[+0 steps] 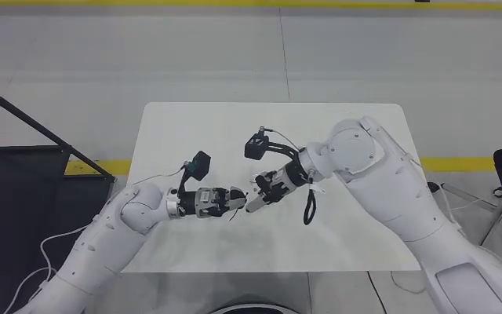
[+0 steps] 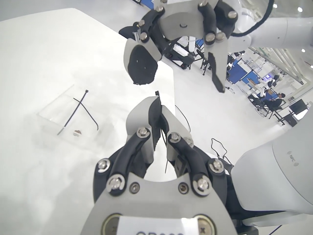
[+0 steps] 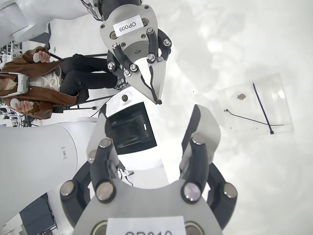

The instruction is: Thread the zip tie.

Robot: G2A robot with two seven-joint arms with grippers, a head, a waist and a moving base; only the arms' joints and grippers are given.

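My left gripper (image 2: 159, 101) is shut on a black zip tie (image 2: 162, 130). The tie's small head (image 2: 157, 93) pokes out past the fingertips and its thin tail hangs down behind them. My right gripper (image 2: 178, 84) faces it head-on, open, with its fingertips just beyond the tie's head and nothing between them. In the right wrist view the left gripper (image 3: 157, 100) points toward the gap of the open right gripper (image 3: 149, 121), the zip tie (image 3: 150, 81) pinched along its jaws. From the top, both grippers (image 1: 245, 196) (image 1: 257, 204) meet above the table's middle.
A clear flat tray (image 2: 52, 110) lies on the white table (image 1: 353, 141) with two more black zip ties (image 2: 79, 107) crossed in it, also seen as zip ties (image 3: 262, 110) in the right wrist view. A black cable loop (image 1: 310, 208) hangs from the right arm.
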